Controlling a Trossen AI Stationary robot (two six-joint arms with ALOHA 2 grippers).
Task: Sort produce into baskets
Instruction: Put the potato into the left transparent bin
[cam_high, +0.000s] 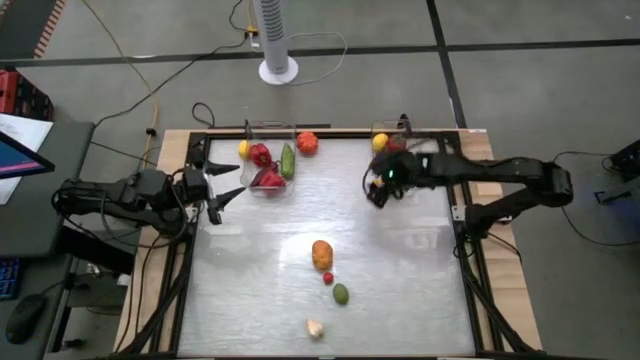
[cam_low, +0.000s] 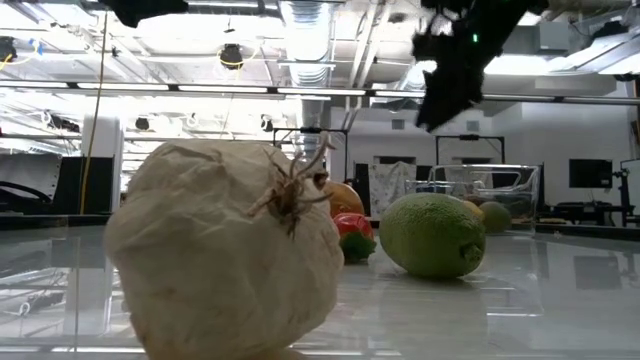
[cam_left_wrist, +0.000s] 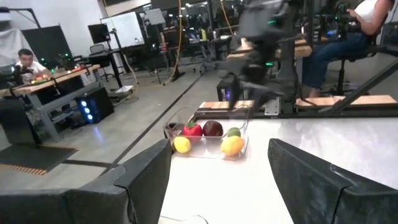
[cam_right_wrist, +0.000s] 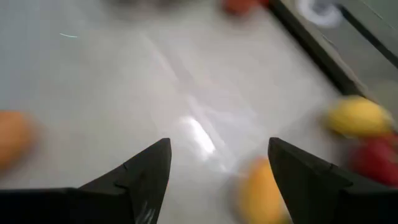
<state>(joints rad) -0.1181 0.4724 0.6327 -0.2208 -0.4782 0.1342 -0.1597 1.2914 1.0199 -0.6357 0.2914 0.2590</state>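
Both claws open; right claw (cam_high: 376, 193) aloft.

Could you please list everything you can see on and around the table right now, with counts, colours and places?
Left basket: one, clear, far-left of the table; holds a yellow piece, red pieces and a green cucumber-like piece.
Right basket: one, clear, far-right; holds yellow, red, maroon and green pieces in the left wrist view.
Orange-red piece: one, between the baskets.
Orange piece: one, table centre.
Small red piece: one, just nearer than it.
Green piece: one, nearer still.
Garlic bulb: one, whitish, near edge.
Tower fan: one, white, on the floor beyond the table.
Left pincer: open, at the left edge.
Right pincer: open, empty, near the right basket.
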